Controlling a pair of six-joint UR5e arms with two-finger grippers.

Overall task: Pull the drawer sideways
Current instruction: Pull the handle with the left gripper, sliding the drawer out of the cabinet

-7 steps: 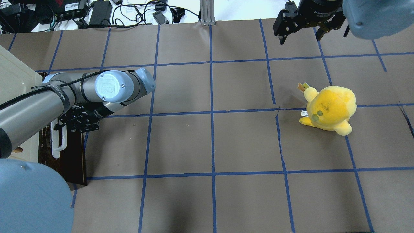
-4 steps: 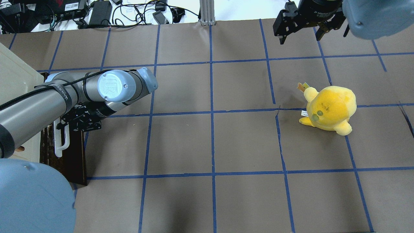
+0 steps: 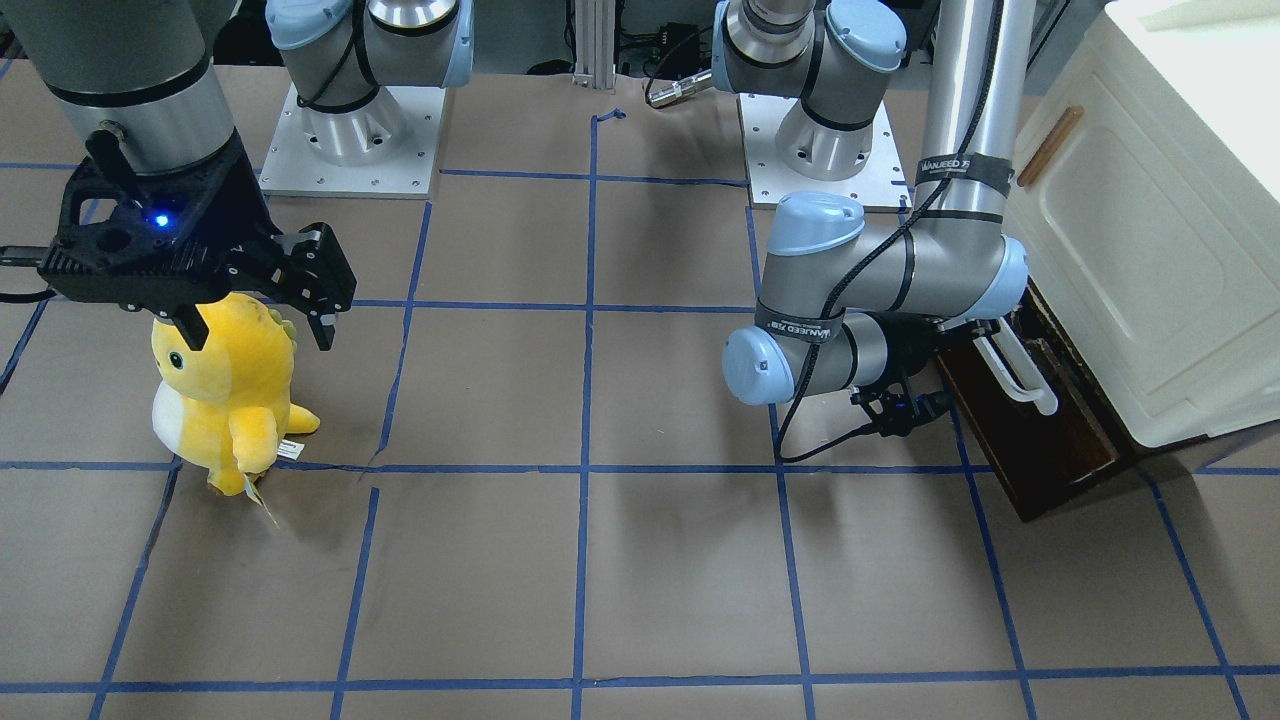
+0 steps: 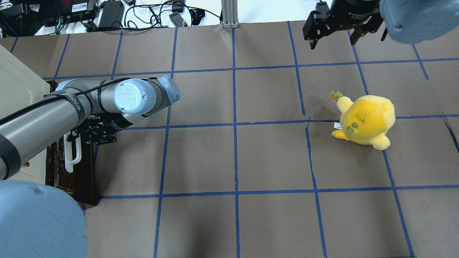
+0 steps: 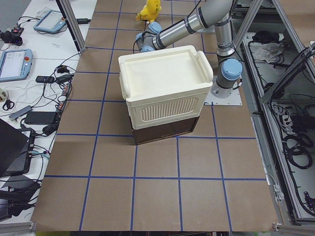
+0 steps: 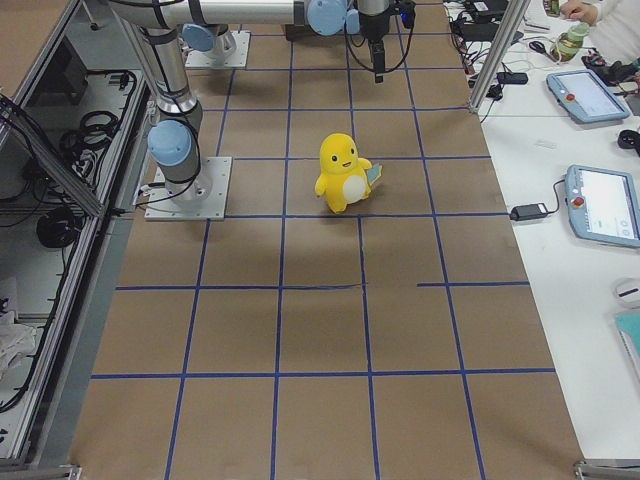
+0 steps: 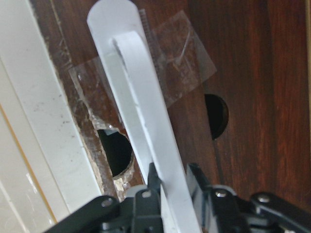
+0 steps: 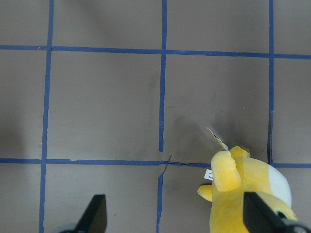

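Brown gridded tabletop [image 4: 272, 157]. My left gripper [image 7: 170, 177] clamped on white handle [image 7: 138, 116] of drawer [image 4: 80, 175], left edge, under cabinet [image 3: 1150, 230]. Drawer prob. just cracked open; most of pull to go. My right gripper [image 4: 331, 42] agape, empty.

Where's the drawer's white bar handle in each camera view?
Front-facing: white bar handle, right side, mid-height.
Overhead: left edge, below the arm.
Exterior left: hidden behind the cream cabinet.
Exterior right: not in it.
Left wrist: centre diagonal, left hand shut on it.
Right wrist: not in it.
Landmark: cream cabinet.
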